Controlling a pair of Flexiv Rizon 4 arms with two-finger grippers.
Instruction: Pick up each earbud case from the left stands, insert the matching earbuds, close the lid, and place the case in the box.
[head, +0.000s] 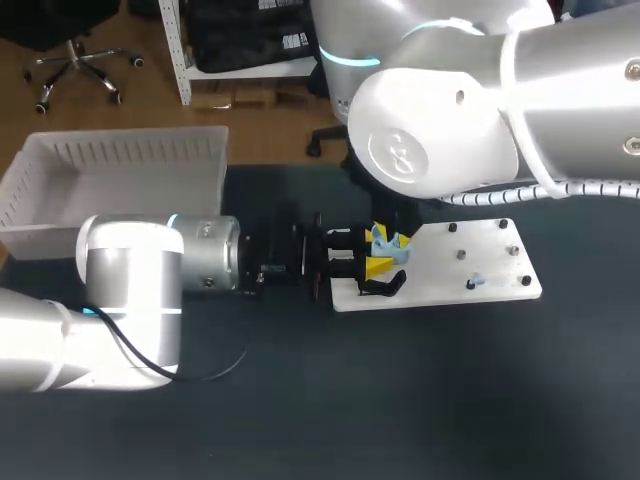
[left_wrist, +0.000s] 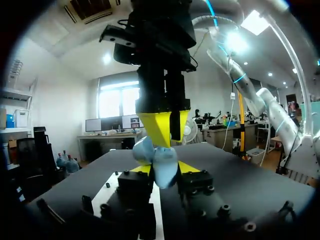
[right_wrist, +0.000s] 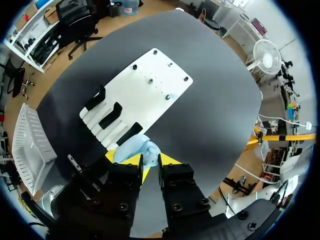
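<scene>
A light blue earbud case (head: 386, 243) with its lid up hangs just above the left end of the white board (head: 480, 255). My left gripper (head: 378, 264) comes in level from the left and is shut on the case body (left_wrist: 165, 170). From above, my right gripper (head: 388, 236) points straight down. Its yellow tips (left_wrist: 159, 131) are closed on the case's raised upper part (right_wrist: 134, 147). I cannot tell whether they pinch the lid or an earbud. A small blue earbud (head: 472, 283) rests on the board.
Several black stands (right_wrist: 111, 115) line the board's left end (right_wrist: 145, 92), one right under the case (head: 385, 285). Small pegs dot the board's right half. The white slatted box (head: 120, 175) stands at the table's far left corner.
</scene>
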